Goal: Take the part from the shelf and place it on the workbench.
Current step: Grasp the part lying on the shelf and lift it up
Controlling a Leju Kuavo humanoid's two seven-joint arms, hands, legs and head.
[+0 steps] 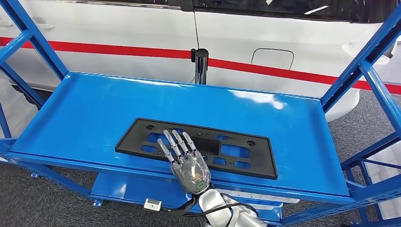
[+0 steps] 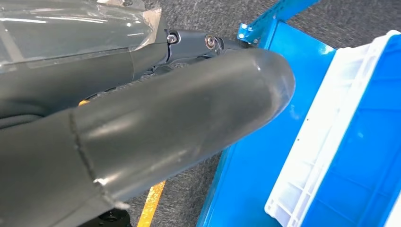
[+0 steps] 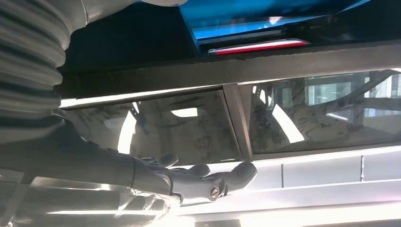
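Nearest the head camera: right hand (image 1: 190,166), palm down, fingers (image 1: 176,142) stretched straight and slightly spread, lying flat over the near-left portion of the part (image 1: 246,161). Not curled around anything; nothing gripped. Fingertips over the part's middle band, knuckles at its near edge. Whether pressing on the surface or just above it, cannot tell.

Part: black, flat, rectangular plate with cutouts and holes, lying flat on the blue shelf (image 1: 85,118), toward the near edge, long side across the view, angled slightly.

Right wrist view: same fingers (image 3: 231,176) extended straight against a backdrop of white car (image 1: 118,28) body and window.

Left hand (image 2: 142,132) in the left wrist view: large grey thumb close up, other fingers hidden, so state impossible to tell. Beside it, a blue bin with white rim (image 2: 307,156) on a blue surface, grey floor (image 2: 203,14) with a yellow line (image 2: 151,204).
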